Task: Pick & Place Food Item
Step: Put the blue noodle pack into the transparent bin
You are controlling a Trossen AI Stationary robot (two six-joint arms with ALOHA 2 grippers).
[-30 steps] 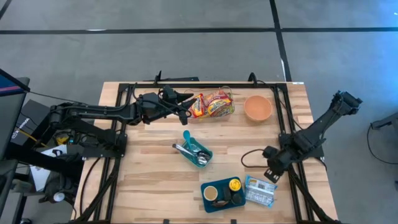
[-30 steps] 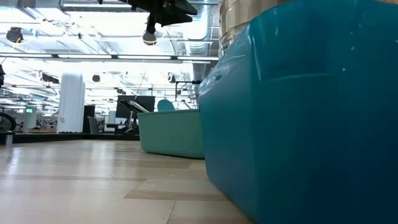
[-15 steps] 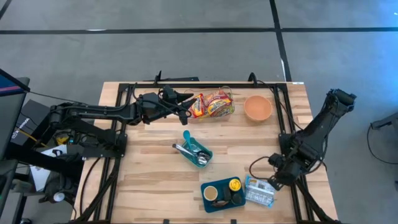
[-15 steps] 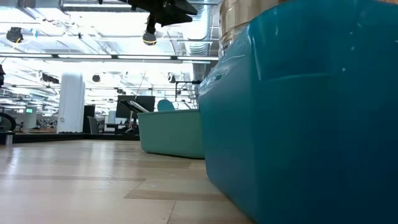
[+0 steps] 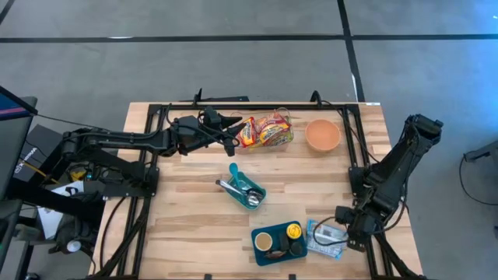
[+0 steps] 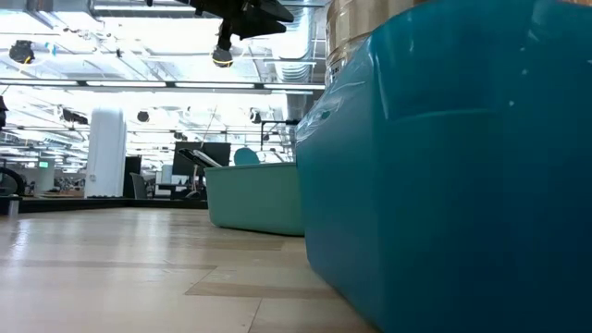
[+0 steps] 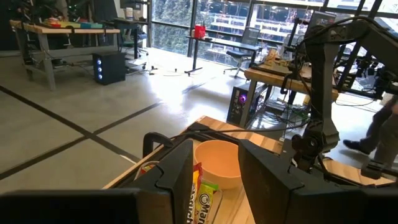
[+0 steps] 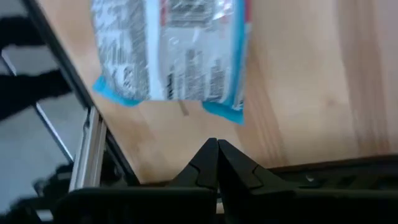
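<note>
— Right claw (image 8: pixel 217 152)? 
— Pressed together, hovering just beside blue packet (image 5: pixel 325 239) at table (image 5: pixel 194 210) corner.
— Left claw (image 5: pixel 233 132)? 
— Part-spread, empty, next to snack bag (image 5: pixel 266 131), near bowl (image 5: pixel 322 134).

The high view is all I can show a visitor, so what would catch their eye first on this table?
Probably the bright red and yellow snack bags at the far edge of the table, with the left gripper right beside them and the orange bowl on their other side. Next, the right gripper, shut, low over the blue packet at the near right corner, beside a teal tray.
</note>
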